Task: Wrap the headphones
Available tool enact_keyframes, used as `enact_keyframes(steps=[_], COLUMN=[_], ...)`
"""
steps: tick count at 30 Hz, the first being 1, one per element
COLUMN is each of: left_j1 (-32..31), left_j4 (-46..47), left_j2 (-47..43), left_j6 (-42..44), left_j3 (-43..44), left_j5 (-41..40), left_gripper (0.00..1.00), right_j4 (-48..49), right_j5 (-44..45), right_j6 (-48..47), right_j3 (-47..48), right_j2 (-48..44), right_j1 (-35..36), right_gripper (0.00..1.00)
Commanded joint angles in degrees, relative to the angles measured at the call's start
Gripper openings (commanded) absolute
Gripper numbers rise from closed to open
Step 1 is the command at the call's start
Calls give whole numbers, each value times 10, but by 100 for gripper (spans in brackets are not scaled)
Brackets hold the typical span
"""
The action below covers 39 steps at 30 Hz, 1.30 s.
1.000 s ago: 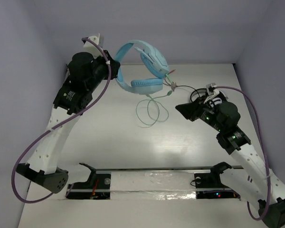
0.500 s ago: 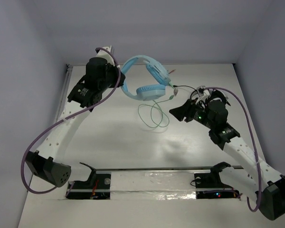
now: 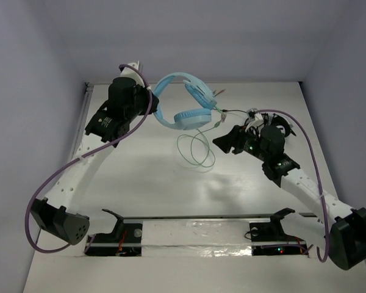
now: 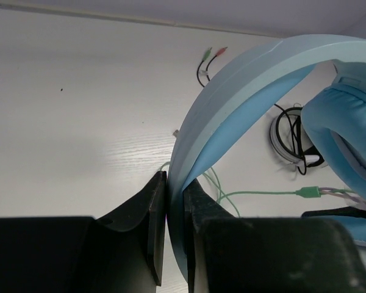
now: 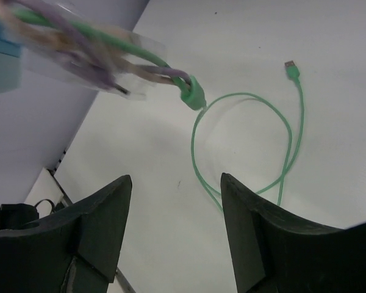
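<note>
The left gripper (image 4: 174, 194) is clamped on the smooth, wide, light-blue headband of the headphones (image 3: 191, 116), at the far middle of the matte white table (image 3: 140, 177). Their thin green cable (image 5: 193, 143) lies in a loose loop nearer. The right gripper (image 5: 177, 183), to its right, has its jaws spread apart.

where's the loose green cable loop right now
In the top view, the green cable loops on the table near the middle, just in front of the blue headphones and to the left of the right pincer.
</note>
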Motion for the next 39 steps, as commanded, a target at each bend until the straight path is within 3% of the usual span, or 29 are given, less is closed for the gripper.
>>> enact_keyframes(steps=[1, 4, 11, 17, 25, 28, 31, 32, 34, 36, 37, 38, 39], left_j1=[2, 2, 2, 2, 2, 2, 2, 2, 2, 2, 2, 2, 2], left_j4=[48, 29, 18, -16, -2, -7, -8, -8, -4, -6, -8, -11, -13], left_j2=[-11, -10, -17, -18, -26, -18, -13, -11, -12, -9, -7, -4, -2], left_j6=[-29, -20, -27, -23, -34, -28, -22, -22, -20, -17, -16, -16, -15], left_j3=[85, 126, 184, 242, 234, 244, 251, 253, 254, 265, 270, 274, 282], left_j5=[16, 13, 63, 76, 94, 93, 92, 93, 93, 92, 92, 92, 90], left_gripper=[0, 0, 0, 0, 0, 0, 0, 0, 0, 0, 0, 0, 0], right_j4=[60, 76, 133, 131, 168, 179, 178, 173, 161, 140, 131, 128, 121], right_j5=[-12, -31, -16, -40, -88, -96, -62, -51, -29, 16, 50, 62, 69], right_j6=[-11, -13, -27, -53, -37, -42, -39, -37, -26, -19, -17, -15, -16], right_j3=[3, 11, 16, 44, 61, 53, 38, 38, 40, 41, 37, 33, 28], right_j2=[30, 59, 109, 137, 185, 190, 165, 155, 125, 104, 79, 64, 51], right_j1=[5, 10, 17, 17, 45, 51, 56, 56, 56, 56, 56, 56, 56], right_gripper=[66, 60, 77, 77, 77, 70, 43, 24, 8, 10, 19, 36, 42])
